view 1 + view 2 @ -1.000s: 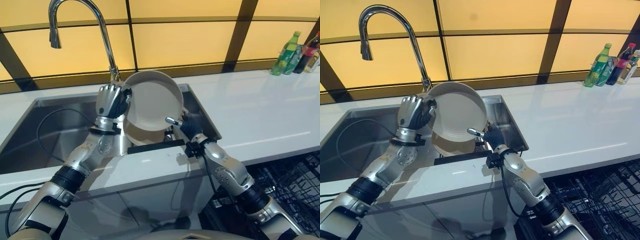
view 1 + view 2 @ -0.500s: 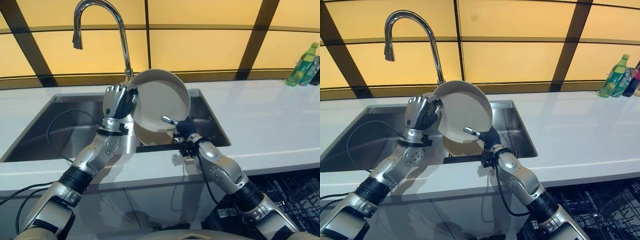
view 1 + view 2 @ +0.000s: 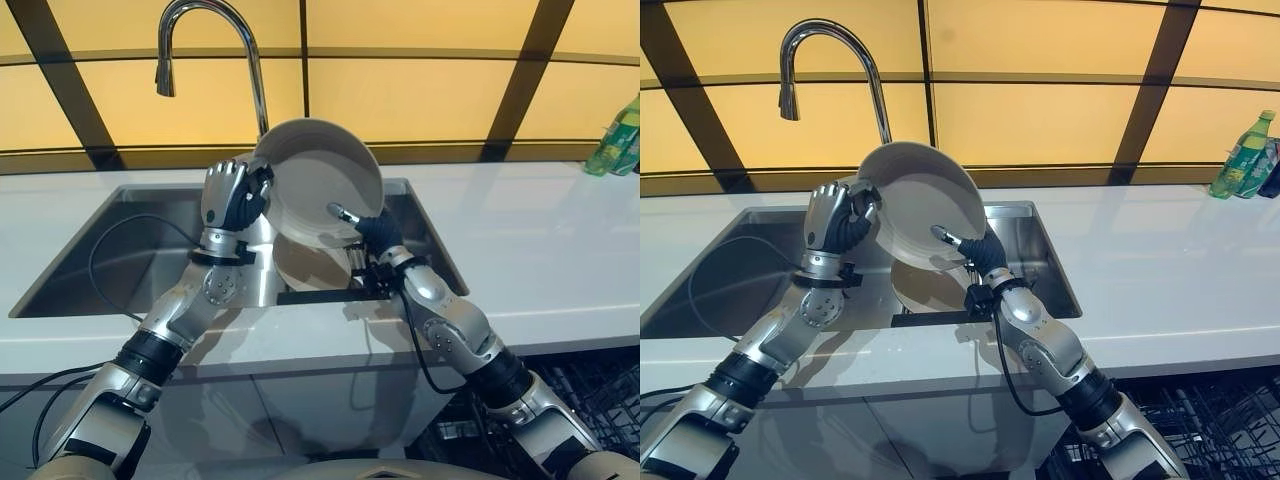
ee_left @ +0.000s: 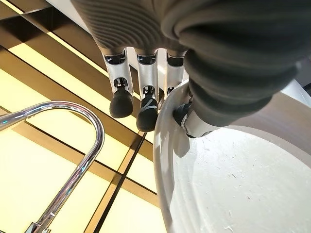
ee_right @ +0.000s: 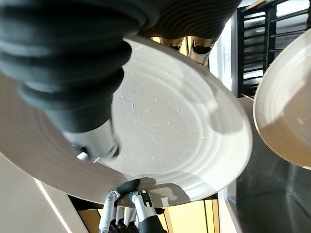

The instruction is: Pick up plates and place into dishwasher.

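The left hand held the plate [image 3: 318,182] tilted above the sink [image 3: 120,255]: it pinched its nine-o'clock rim, right hand [image 3: 375,229] was closing at five. The left should let go only once the right grip is firm, sparing the second plate [image 3: 310,265] below.

A cream-white plate [image 3: 320,180] with faint concentric rings is showing against amber-yellow wall panels [image 3: 420,95] crossed by dark brown strips. Below the plate, a second cream plate [image 3: 312,266] is sitting in the steel-grey sink [image 3: 120,250].
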